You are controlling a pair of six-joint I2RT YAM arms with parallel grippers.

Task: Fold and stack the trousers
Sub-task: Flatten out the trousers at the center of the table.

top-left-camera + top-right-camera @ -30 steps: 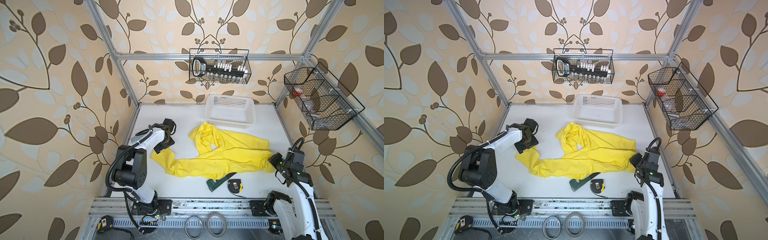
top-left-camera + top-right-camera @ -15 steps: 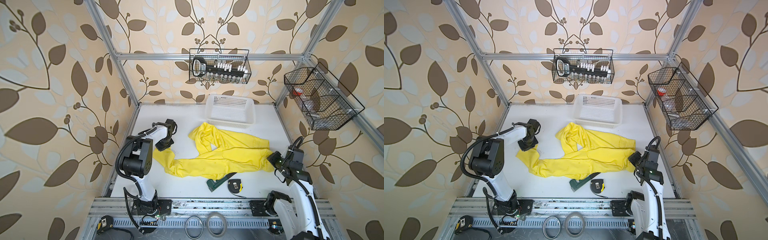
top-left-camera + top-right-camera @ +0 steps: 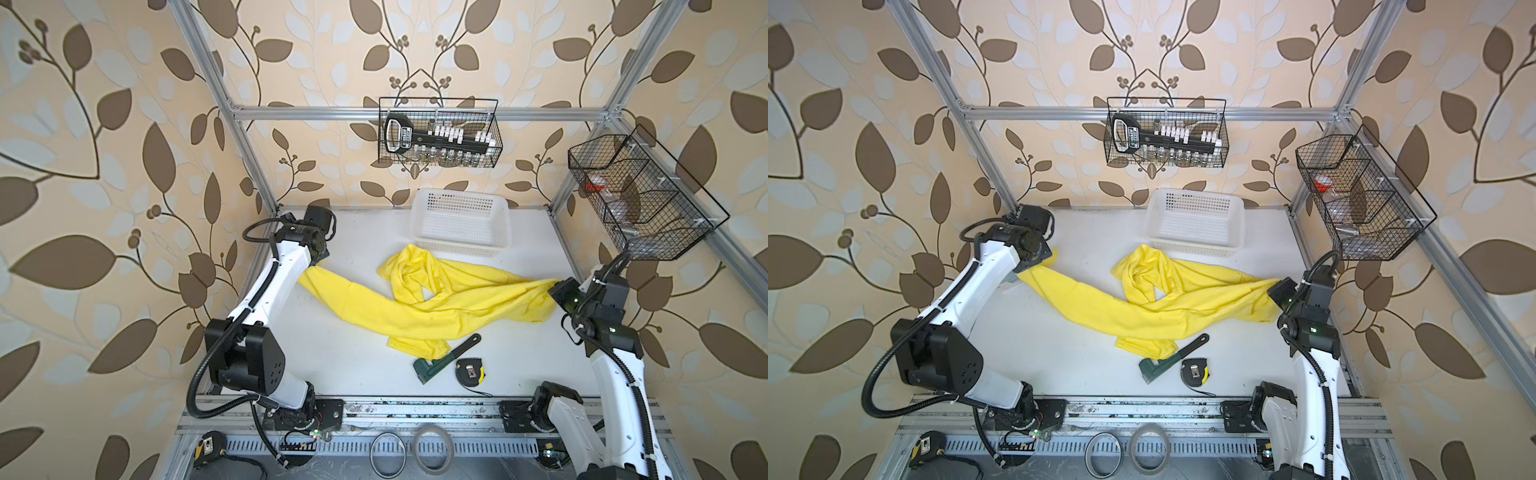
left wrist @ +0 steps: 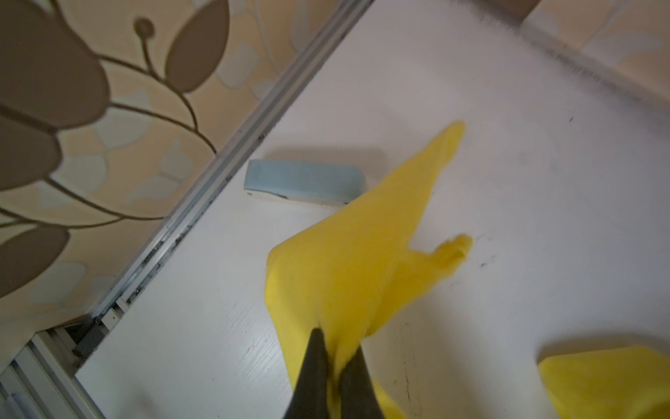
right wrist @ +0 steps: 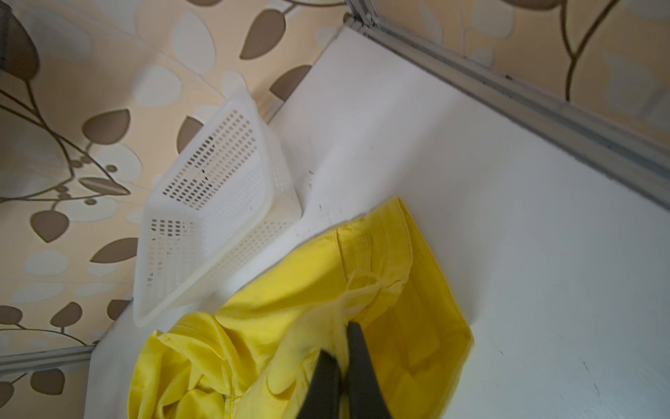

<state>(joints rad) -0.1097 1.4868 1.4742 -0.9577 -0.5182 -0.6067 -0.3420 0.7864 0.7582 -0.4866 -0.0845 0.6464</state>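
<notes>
The yellow trousers (image 3: pixel 436 307) (image 3: pixel 1167 307) lie stretched across the white table, with one leg bunched in a loop near the basket. My left gripper (image 3: pixel 320 259) (image 3: pixel 1045 261) is at the back left. In the left wrist view it (image 4: pixel 337 342) is shut on the end of a trouser leg (image 4: pixel 348 261), which is raised off the table. My right gripper (image 3: pixel 555 287) (image 3: pixel 1273 287) is at the right edge. In the right wrist view it (image 5: pixel 340 339) is shut on the waist end of the trousers (image 5: pixel 398 290).
A white perforated basket (image 3: pixel 459 224) (image 5: pixel 210 203) stands at the back, touching the trousers. A green pipe wrench (image 3: pixel 444 363) and a tape measure (image 3: pixel 469 370) lie near the front, the wrench at the edge of the fabric. A pale blue block (image 4: pixel 304 183) lies by the left rail.
My left gripper has shut on the leg end and drawn it toward the back left corner. The right gripper has moved back a little with the waist, so the cloth lies straighter.
</notes>
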